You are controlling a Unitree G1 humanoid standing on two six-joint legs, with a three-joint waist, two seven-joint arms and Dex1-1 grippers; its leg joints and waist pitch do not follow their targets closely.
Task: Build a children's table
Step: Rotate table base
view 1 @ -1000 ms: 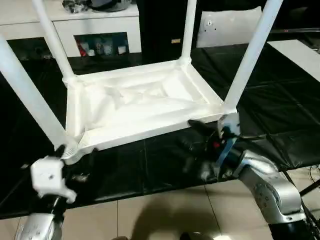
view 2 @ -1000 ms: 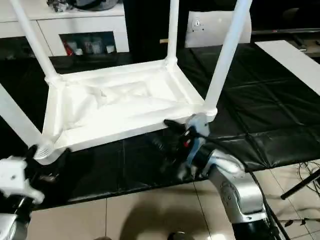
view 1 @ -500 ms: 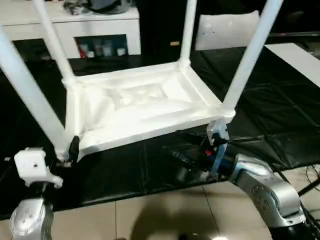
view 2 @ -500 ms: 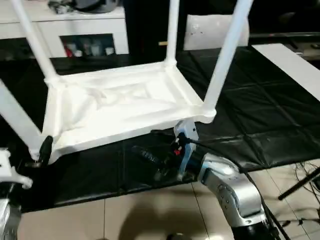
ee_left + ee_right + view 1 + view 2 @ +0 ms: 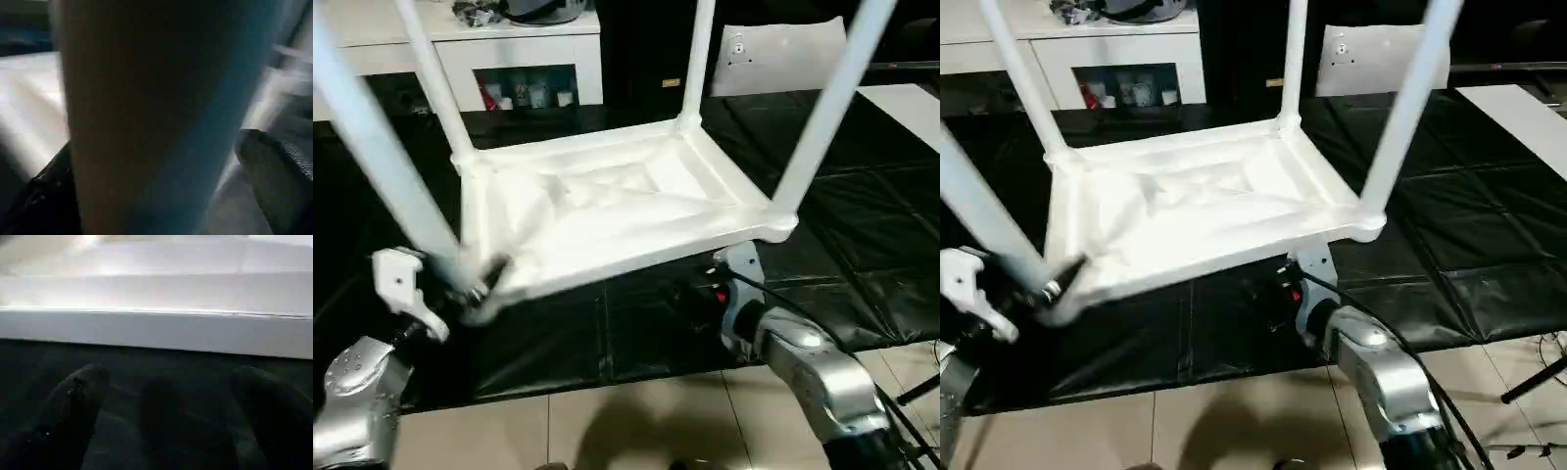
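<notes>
A black quilted bench [image 5: 862, 225] stands on a pale tiled floor [image 5: 636, 421]; a white cabinet [image 5: 524, 59] with glass doors lines the far wall, and a flat white panel [image 5: 773, 59] leans far right. The table [image 5: 607, 211] lies upside down mid-bench, legs pointing up, tops cut off. The left end effector [image 5: 1058, 284] straddles the near-left leg [image 5: 382, 157] at its socket, fingers wide; actual contact is hard to make out. The right end effector [image 5: 171, 421] sits spread wide under the table's near-right edge, holding nothing.
</notes>
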